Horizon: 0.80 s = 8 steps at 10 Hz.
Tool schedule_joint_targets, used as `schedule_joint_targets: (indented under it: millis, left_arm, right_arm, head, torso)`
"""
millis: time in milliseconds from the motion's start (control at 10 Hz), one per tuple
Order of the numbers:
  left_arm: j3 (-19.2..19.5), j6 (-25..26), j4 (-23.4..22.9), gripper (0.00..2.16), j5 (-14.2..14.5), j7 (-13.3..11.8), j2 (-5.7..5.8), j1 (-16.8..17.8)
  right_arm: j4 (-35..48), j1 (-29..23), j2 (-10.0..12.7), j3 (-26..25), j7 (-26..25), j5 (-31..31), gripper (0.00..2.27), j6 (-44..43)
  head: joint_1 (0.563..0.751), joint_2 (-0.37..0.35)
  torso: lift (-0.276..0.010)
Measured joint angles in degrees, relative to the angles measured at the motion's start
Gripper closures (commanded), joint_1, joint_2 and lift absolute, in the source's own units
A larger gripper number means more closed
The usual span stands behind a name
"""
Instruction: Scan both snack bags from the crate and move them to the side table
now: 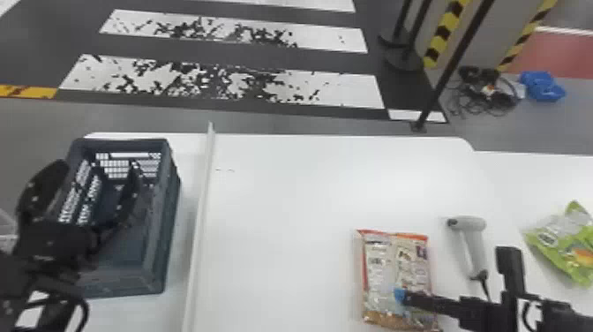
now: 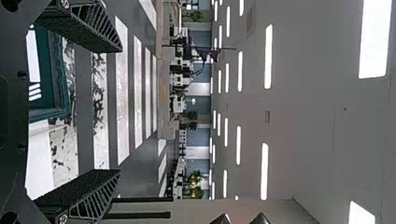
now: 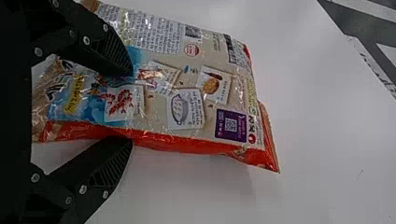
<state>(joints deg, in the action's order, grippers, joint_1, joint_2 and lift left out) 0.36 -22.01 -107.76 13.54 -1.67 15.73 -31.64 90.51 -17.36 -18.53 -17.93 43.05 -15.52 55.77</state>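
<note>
Red-edged snack bag (image 1: 384,265) — likely light, soft, slippery; best pinched by its long side. Right gripper (image 3: 132,106): fingers parted there. Left gripper (image 2: 120,111): spread wide.

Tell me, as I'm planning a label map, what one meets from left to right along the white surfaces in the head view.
Crate → white divider → red-edged snack bag → scanner → green snack bag.

Beyond the worktop's (image 1: 309,190) far edge, worn white stripes (image 1: 220,81) cross the floor (image 1: 31,48). A black pole (image 1: 453,66) stands near the far right corner; farther off lie tangled cables (image 1: 489,95) beside something blue (image 1: 542,86). The left wrist view has ceiling lights (image 2: 375,39) and plants (image 2: 194,179).
</note>
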Motion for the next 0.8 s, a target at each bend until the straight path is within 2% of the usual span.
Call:
schedule_joint_targets:
  millis: [400, 800]
  left_arm:
    - [0.0, 0.0, -0.1, 0.07, 0.0, 0.0, 0.01, -0.1]
    - [0.0, 0.4, -1.0, 0.07, -0.2, 0.1, 0.00, -0.6]
  right_arm:
    - [0.2, 0.2, -0.3, -0.1, 1.1, 0.6, 2.25, -2.8]
    - [11.9, -2.7, 0.8, -7.1, -2.1, -6.7, 2.25, -0.5]
  head:
    - [0.695, -0.108]
    - [0.695, -0.125]
  torso:
    - [-0.029]
    - [-0.029]
